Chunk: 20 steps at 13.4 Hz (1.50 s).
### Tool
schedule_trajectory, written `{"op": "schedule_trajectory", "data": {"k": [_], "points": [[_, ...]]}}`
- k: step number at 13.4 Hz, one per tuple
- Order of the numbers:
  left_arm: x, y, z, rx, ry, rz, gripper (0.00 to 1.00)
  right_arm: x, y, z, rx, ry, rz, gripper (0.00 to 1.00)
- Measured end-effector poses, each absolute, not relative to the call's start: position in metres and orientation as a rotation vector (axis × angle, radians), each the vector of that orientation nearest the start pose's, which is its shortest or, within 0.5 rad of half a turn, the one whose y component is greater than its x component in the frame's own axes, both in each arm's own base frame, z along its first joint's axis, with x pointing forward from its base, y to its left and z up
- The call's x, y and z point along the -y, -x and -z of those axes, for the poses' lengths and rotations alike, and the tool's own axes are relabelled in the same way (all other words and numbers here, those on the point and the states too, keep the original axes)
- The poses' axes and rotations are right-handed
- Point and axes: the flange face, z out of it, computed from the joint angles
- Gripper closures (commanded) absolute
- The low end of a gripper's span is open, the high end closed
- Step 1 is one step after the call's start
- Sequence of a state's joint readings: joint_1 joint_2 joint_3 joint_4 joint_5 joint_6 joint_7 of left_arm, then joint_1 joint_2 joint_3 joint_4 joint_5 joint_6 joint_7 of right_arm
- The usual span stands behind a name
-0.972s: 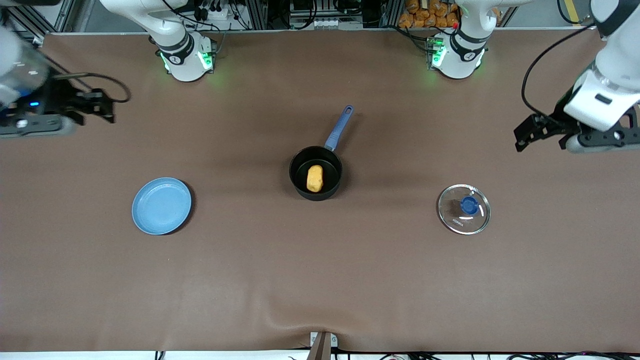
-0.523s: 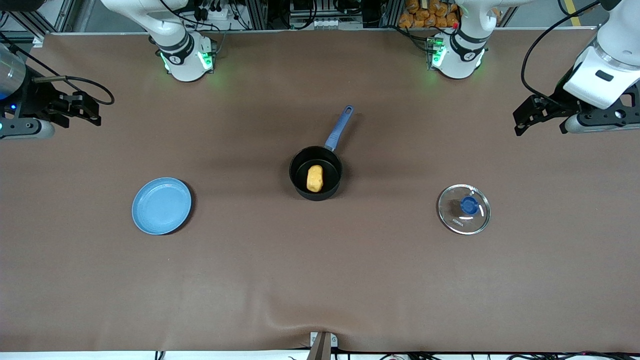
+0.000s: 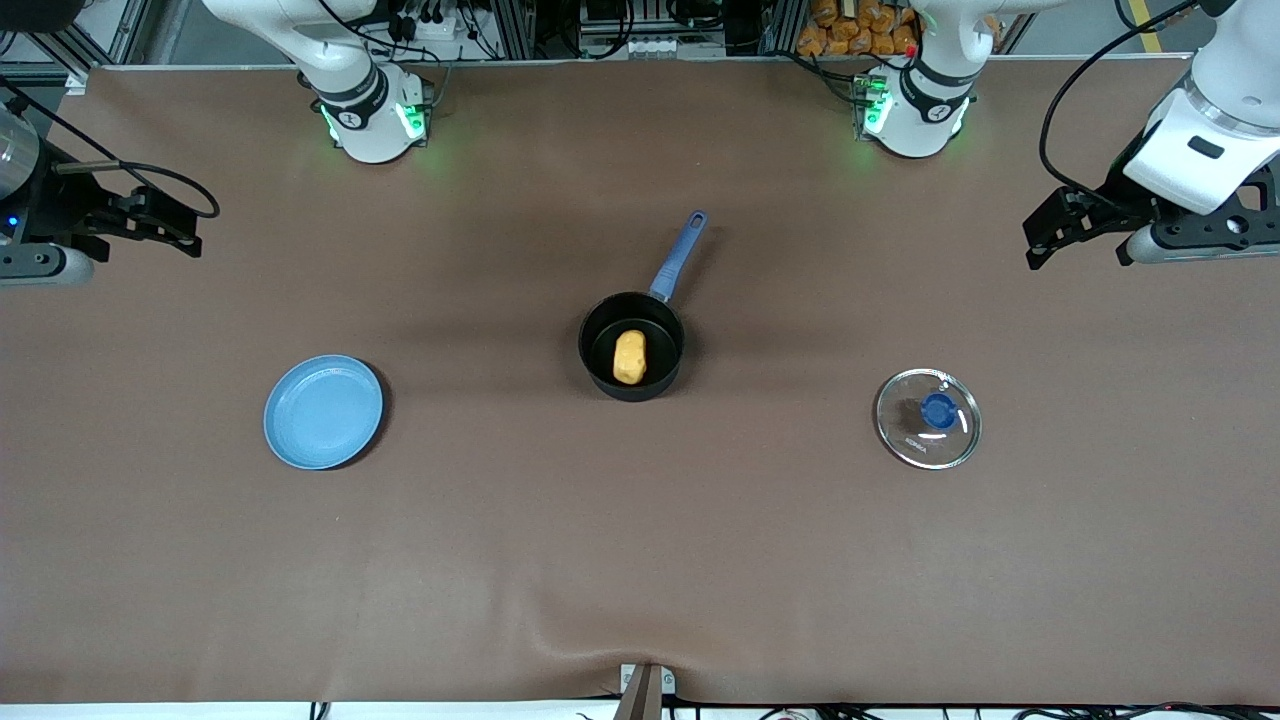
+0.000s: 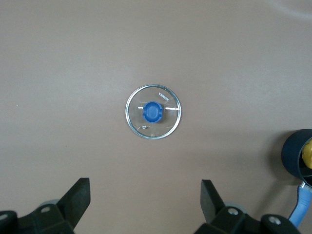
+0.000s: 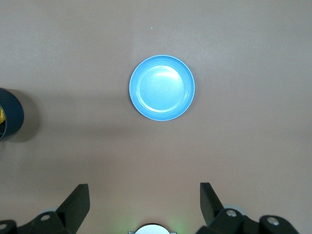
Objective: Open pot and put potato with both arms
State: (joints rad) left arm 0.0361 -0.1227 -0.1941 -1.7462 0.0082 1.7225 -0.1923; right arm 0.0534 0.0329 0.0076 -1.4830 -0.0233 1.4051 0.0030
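Observation:
The black pot (image 3: 632, 346) with its long blue handle (image 3: 679, 255) stands uncovered in the middle of the table, and the yellow-orange potato (image 3: 629, 357) lies inside it. Its glass lid (image 3: 928, 418) with a blue knob rests flat on the table toward the left arm's end; the left wrist view shows the lid (image 4: 153, 112) and the pot's edge (image 4: 296, 158). My left gripper (image 3: 1040, 240) hangs open and empty high over that end of the table, also in its own view (image 4: 145, 195). My right gripper (image 3: 180, 225) hangs open and empty over the right arm's end (image 5: 144, 200).
A flat light-blue plate (image 3: 323, 411) lies empty toward the right arm's end, also seen in the right wrist view (image 5: 162, 87). Both arm bases (image 3: 372, 115) (image 3: 912, 110) stand along the table's edge farthest from the front camera. The brown cloth bulges near a bracket (image 3: 645, 685) at the nearest edge.
My right gripper has drawn back toward its end of the table and its jaws have opened. My left gripper has risen slightly. The pot, potato, lid and plate have not moved.

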Motion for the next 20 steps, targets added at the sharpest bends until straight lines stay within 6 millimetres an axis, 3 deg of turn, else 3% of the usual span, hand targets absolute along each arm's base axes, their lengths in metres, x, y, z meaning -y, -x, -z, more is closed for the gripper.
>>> {"op": "schedule_trajectory", "data": {"k": [11,20], "points": [[0.09,-0.516,-0.638,0.051,3.12,0.123,0.0,-0.025,-0.547,-0.632,0.053,3.106,-0.18,0.0],[0.068,-0.516,-0.647,0.033,3.119,0.102,0.0,-0.025,-0.546,-0.631,0.055,3.105,-0.192,0.0]]}}
